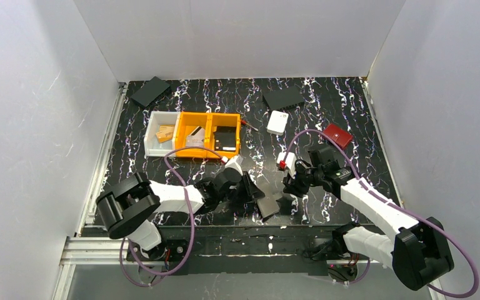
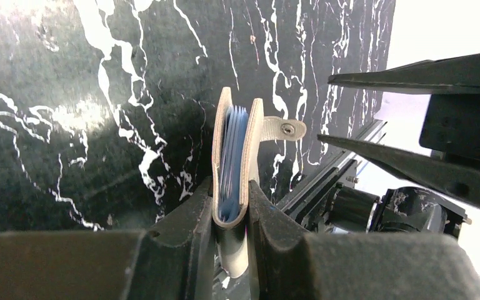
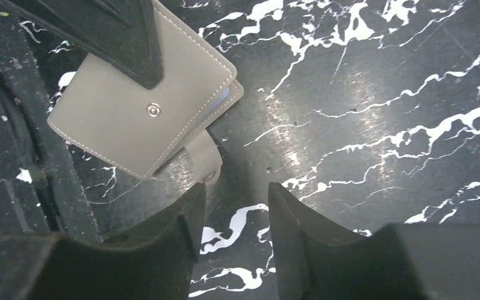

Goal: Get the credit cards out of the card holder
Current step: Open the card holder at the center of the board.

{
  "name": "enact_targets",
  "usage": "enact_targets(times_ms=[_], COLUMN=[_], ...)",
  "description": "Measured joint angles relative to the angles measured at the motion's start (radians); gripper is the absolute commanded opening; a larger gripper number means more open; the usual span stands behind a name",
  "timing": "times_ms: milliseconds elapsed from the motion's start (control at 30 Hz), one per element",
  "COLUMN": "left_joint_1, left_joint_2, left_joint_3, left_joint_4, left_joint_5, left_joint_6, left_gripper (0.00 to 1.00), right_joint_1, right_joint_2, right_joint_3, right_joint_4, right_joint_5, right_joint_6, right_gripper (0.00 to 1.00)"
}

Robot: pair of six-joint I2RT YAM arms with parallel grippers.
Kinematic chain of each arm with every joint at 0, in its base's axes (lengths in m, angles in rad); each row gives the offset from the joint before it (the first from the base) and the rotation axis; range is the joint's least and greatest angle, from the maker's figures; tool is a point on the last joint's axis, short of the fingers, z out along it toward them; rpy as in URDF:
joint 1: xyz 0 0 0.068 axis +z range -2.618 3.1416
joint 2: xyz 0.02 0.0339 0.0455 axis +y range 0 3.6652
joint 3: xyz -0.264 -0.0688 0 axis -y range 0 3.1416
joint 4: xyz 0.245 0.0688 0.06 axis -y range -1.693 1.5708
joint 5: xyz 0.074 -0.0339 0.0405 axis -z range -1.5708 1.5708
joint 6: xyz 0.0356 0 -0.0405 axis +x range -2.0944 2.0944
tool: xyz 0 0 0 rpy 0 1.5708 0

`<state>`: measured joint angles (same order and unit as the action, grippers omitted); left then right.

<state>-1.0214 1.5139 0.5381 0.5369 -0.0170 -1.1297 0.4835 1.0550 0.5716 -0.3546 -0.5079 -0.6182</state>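
Note:
My left gripper (image 2: 231, 195) is shut on the spine of the grey-taupe card holder (image 2: 255, 147) and holds it edge-on, slightly open. Pale blue credit cards (image 2: 231, 156) sit between its two halves. Its snap strap (image 2: 284, 129) hangs loose. In the top view the left gripper (image 1: 256, 192) holds the card holder (image 1: 267, 205) near the table's front edge. My right gripper (image 3: 236, 200) is open and empty, just right of the holder (image 3: 131, 119); its left fingertip is close to the strap (image 3: 204, 161). It also shows in the top view (image 1: 292, 185).
An orange bin (image 1: 211, 134) and a white bin (image 1: 161, 140) with small items stand at the back left. A small white case (image 1: 277, 122) and a red wallet (image 1: 337, 135) lie at the back right. Two dark flat pads (image 1: 150, 91) (image 1: 283, 97) lie at the far edge.

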Motion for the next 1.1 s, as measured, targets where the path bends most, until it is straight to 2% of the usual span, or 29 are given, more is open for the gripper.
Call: enact_targets(times_ms=[67,200,367,567,767,833,967,1100], left_joint_1=[0.019,0.053,0.066,0.066,0.066,0.066,0.047,-0.022], left_joint_2=[0.037,0.082,0.088,0.077,-0.016,-0.060,-0.119,-0.100], left_joint_3=[0.021,0.088,0.162,0.270,0.294,0.291,0.291,0.333], left_joint_4=[0.000,-0.045,-0.242,-0.541,-0.666,-0.665,-0.648,-0.695], left_joint_5=[0.024,0.056,0.021,-0.058,-0.069,-0.045,-0.010,-0.011], left_joint_6=[0.010,0.045,0.103,0.169,0.271,0.303,0.320,0.316], left_gripper=[0.19,0.34,0.50,0.61,0.66,0.96,0.98,0.98], right_joint_1=[0.000,0.000,0.000,0.000,0.000,-0.003,-0.023,-0.059], right_joint_2=[0.000,0.000,0.022,0.140,0.148,0.130,0.098,0.097], right_joint_3=[0.000,-0.010,-0.014,-0.013,-0.006,-0.005,0.012,0.031], right_joint_4=[0.018,0.048,0.074,0.090,0.089,0.089,0.078,0.074], right_joint_5=[0.013,0.033,0.061,0.116,0.110,0.101,0.059,0.030], right_joint_6=[0.008,0.019,0.039,0.070,0.094,0.098,0.116,0.132], right_gripper=[0.53,0.54,0.50,0.47,0.51,0.52,0.52,0.53])
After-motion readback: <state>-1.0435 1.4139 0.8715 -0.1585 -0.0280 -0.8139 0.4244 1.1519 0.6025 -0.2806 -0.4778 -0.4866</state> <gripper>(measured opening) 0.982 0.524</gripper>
